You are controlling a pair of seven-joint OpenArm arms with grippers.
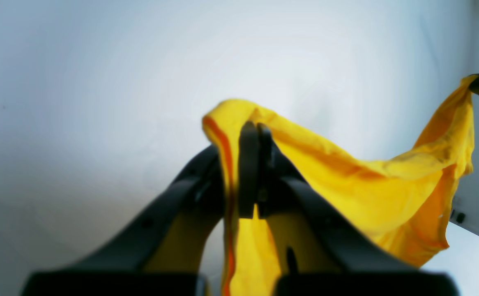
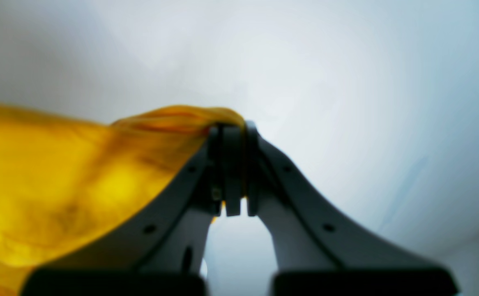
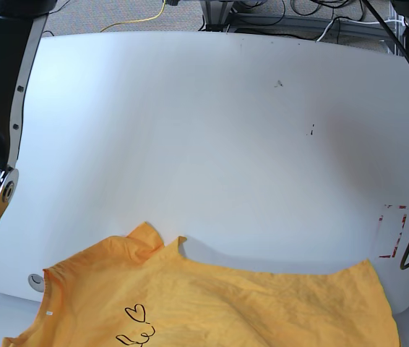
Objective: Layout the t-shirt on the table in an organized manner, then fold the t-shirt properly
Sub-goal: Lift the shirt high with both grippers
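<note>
Both pinch fabric: left gripper point(image 1: 255, 128) and right gripper point(image 2: 232, 128) clamp the t-shirt point(image 3: 212, 303). Your thin edge holds may slip, bunching it on the table point(image 3: 212, 123).

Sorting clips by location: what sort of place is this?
Probably a robotics lab or workshop: a bare white table with a red tape outline, loose cables on carpet behind it, and a t-shirt as test material.
</note>
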